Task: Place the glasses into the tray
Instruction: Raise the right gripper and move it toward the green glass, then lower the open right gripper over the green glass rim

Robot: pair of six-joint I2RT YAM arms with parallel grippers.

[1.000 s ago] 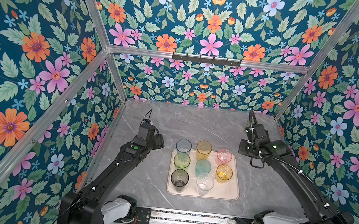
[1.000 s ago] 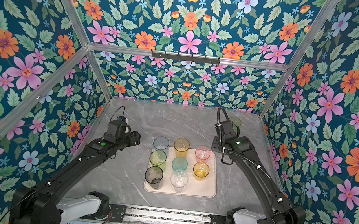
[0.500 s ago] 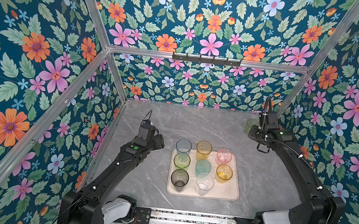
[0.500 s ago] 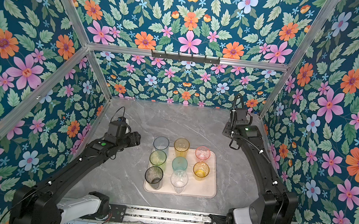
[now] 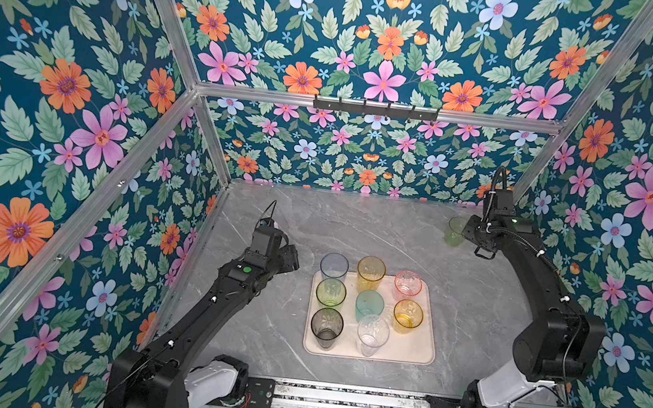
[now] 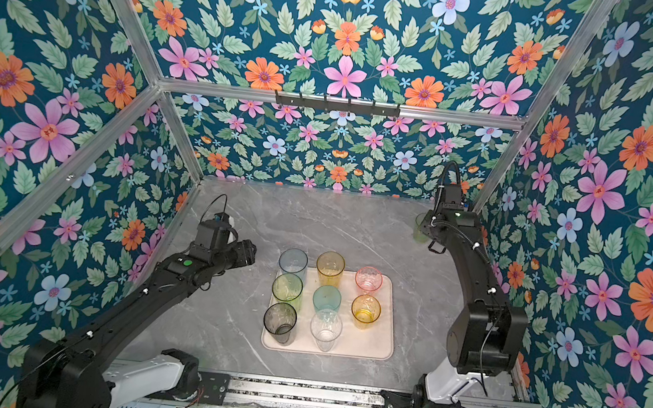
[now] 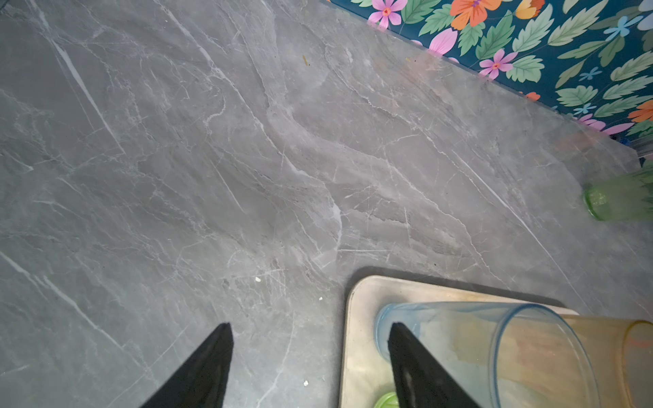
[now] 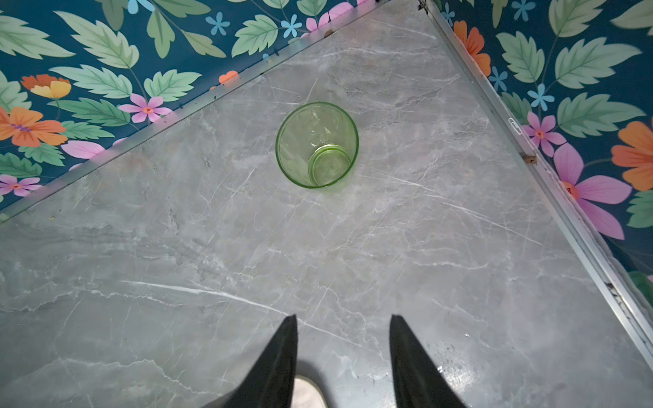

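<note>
The beige tray (image 5: 417,349) lies on the grey marble table and holds several glasses, among them a blue-grey one (image 5: 333,265), a pink one (image 5: 408,283) and a smoky dark one (image 5: 326,324). One green glass (image 5: 455,230) stands upright alone at the back right, near the wall. My right gripper (image 5: 467,233) hovers just beside it. In the right wrist view the green glass (image 8: 317,145) is ahead of the open, empty right gripper (image 8: 342,317) and apart from it. My left gripper (image 7: 310,325) is open and empty at the tray's (image 7: 360,318) back left corner.
Floral walls with aluminium frame rails (image 8: 551,183) close in the table on three sides, and the green glass stands in the back right corner between them. A metal base rail (image 5: 336,398) runs along the front edge.
My right arm has swung from the tray's back right corner out to the back right of the table, up to the green glass. The left arm has not moved.
</note>
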